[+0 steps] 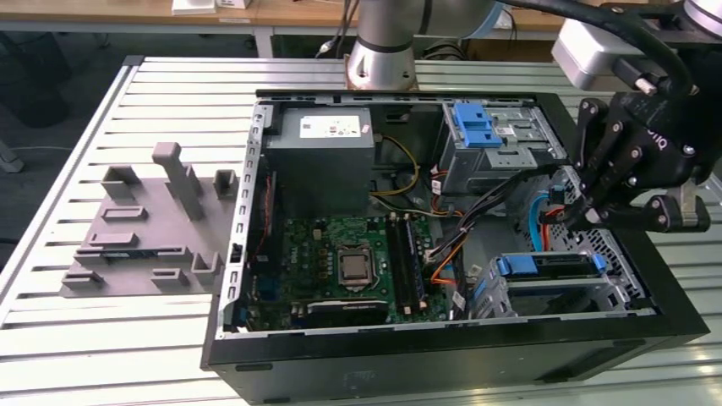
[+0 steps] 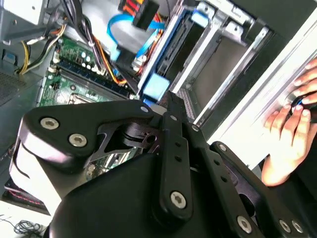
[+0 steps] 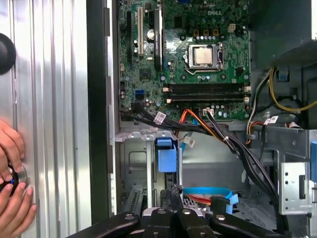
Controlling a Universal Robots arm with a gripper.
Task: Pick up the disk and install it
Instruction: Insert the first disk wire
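Observation:
The disk [image 1: 560, 265] stands on edge in a slot of the lower drive cage, at the exterior view's right inside the open computer case [image 1: 451, 359]. Its blue bracket tab [image 1: 519, 266] faces the motherboard. In the first wrist view the blue tab [image 3: 166, 158] sits just ahead of my fingertips. In the second wrist view the tab [image 2: 155, 86] and the disk's edge [image 2: 174, 54] lie beyond the black linkage. My gripper [image 1: 573, 218] hangs just above the cage, fingers together and holding nothing, apart from the disk.
A person's hand [image 3: 12, 173] rests on the slatted table beside the case, over a small dark object. Blue and orange cables [image 1: 533, 222] run close under the gripper. An upper cage with a blue latch [image 1: 479, 127], a grey power supply [image 1: 321, 161] and a grey fixture [image 1: 147, 228] stand further off.

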